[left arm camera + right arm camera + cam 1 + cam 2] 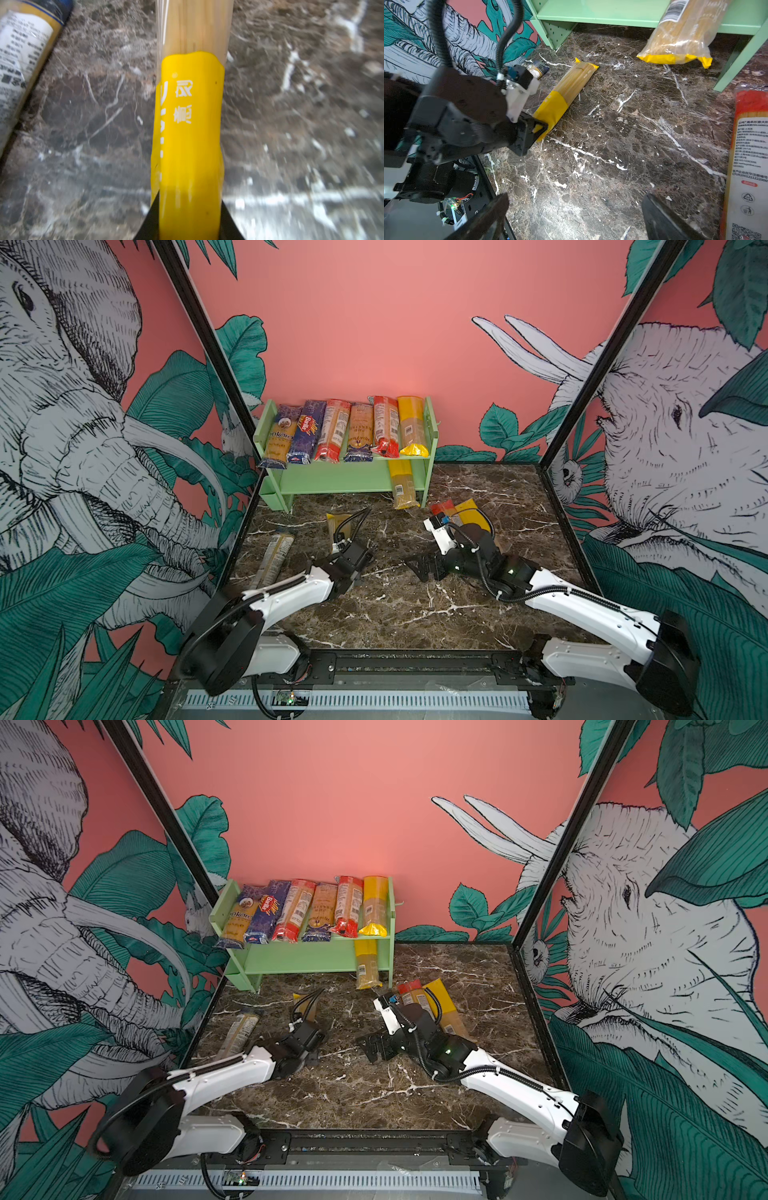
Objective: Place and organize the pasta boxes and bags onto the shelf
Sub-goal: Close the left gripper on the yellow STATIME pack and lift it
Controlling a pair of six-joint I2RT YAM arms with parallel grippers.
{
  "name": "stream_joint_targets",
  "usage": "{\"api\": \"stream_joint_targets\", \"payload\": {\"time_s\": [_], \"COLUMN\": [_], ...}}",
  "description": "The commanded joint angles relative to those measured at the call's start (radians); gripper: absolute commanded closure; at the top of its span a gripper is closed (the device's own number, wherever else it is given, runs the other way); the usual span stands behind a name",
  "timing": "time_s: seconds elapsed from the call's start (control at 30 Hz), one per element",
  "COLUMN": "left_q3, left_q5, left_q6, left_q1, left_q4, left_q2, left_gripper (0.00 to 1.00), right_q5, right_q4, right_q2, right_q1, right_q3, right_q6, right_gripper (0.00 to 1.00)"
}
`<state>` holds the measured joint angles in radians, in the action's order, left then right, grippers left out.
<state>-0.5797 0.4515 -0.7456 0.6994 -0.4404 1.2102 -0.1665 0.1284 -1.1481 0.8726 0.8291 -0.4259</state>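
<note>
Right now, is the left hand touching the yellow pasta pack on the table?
Touching. In the left wrist view, the left hand squeezes the yellow pasta pack from both sides at its yellow end. The right wrist view shows the same pinch.

A mint-green shelf point(353, 479) is seen against the pink back wall, set on the marble table point(415, 614). Six pasta packs point(361, 429) are laid side by side on its top tier, with their near ends overhanging the front edge. At the right of the lower tier, a protruding pack point(402, 485) is sloped down to the table. A dark-ended pack point(274, 556) is laid near the left wall. The left gripper point(345, 553) is lowered over the near end of a yellow-ended pack point(337, 524), its jaws hidden. A red-ended pack point(441, 508) and a yellow pack point(471, 510) are partly covered by the right arm, and the right gripper point(420, 568) is pointed toward the table's middle.
</note>
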Motion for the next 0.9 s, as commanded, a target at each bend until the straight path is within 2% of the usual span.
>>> {"api": "stream_joint_targets", "payload": {"time_s": [0.0,0.13,0.43,0.6,0.87], "left_q3": [0.011,0.011,-0.015,-0.047,-0.105], "left_q5": [0.051,0.035,0.002,0.017,0.008], "left_q6": [0.025,0.066,0.099,0.134,0.161], "left_q1": [-0.005,-0.005,-0.005,-0.005,-0.005], "left_q4": [-0.009,-0.081,-0.216,-0.256,-0.271], "left_q2": [-0.187,-0.337,-0.509,-0.560,-0.553], "left_gripper": [1.00,1.00,1.00,1.00,1.00], "right_q5": [0.011,0.022,0.050,0.049,0.051], "right_q4": [-0.007,0.014,0.048,0.060,0.059], "right_q2": [0.031,0.049,0.074,0.076,0.070], "right_q1": [0.004,0.008,0.010,0.011,0.011], "right_q3": [-0.006,0.006,0.024,0.039,0.043], "right_q6": [-0.030,-0.030,-0.025,-0.016,-0.004], "right_gripper": [0.01,0.01,0.01,0.01,0.01]}}
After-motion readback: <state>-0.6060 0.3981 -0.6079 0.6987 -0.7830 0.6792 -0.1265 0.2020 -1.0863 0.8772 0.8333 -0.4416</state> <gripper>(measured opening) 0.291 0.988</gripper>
